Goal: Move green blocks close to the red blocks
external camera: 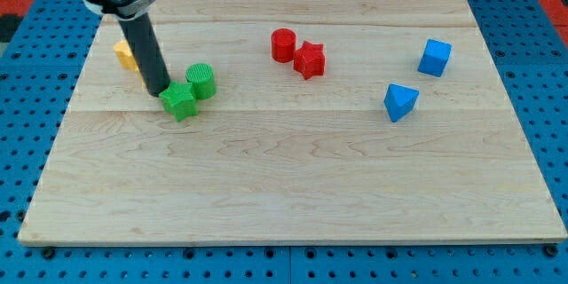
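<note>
Green star block (179, 102) sits touching my tip (161, 94) on the tip's right, and the green cylinder (201, 81) touches that star just up and right. My rod carries no hand and grips nothing. A yellow block (124, 54) peeks out left of the rod. Farther right on the wooden worktop (293, 186) stand the red cylinder (283, 44) and red star (309, 59), well apart from the greens.

We see a pale wooden board (293, 195) lying on a blue pegboard (27, 98); red patches show past its top corners, and even light falls across it.
</note>
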